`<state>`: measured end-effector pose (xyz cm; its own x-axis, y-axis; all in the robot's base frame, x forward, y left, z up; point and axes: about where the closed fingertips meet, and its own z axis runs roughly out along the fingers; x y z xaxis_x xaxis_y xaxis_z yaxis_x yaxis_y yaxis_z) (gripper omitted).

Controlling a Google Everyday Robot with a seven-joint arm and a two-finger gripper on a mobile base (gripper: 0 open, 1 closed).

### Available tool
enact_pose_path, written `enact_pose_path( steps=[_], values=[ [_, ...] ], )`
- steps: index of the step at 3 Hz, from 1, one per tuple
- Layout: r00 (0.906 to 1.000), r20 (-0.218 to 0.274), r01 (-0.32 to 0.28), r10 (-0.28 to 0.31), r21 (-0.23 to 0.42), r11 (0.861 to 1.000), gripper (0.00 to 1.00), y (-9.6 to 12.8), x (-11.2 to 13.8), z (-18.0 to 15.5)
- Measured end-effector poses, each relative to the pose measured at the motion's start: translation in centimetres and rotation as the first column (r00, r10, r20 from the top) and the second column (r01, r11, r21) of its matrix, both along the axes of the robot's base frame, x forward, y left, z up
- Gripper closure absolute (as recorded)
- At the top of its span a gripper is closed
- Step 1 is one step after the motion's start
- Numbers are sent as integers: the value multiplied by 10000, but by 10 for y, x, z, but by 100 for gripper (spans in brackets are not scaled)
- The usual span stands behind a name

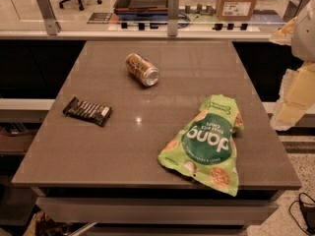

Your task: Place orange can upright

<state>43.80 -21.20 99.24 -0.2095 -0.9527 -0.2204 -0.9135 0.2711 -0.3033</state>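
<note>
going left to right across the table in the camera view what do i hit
candy bar wrapper → orange can, lying on its side → green chip bag → gripper at the picture's right edge

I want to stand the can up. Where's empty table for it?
Bare table lies right of the orange can, and between the candy bar and the chip bag. Front right is crowded by the bag. The pincer hangs off the right edge.

Can point(142, 69) on table point(197, 77), behind left wrapper point(87, 111) and right bag point(206, 144); end effector point(295, 100) beyond right edge.
</note>
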Motion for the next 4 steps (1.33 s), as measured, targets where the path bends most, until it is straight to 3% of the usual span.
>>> enact_pose_path(
  steps=[1,2,3,4],
  values=[
    [10000,18,9,-9,11,10000,0,0,0,1],
    [9993,-119,355,-350,478,9982,0,4,4,2],
    [9957,-267,919,-891,1300,9872,0,6,9,1],
    [9881,-334,1539,-1503,2279,9614,0,16,15,6]
  ],
)
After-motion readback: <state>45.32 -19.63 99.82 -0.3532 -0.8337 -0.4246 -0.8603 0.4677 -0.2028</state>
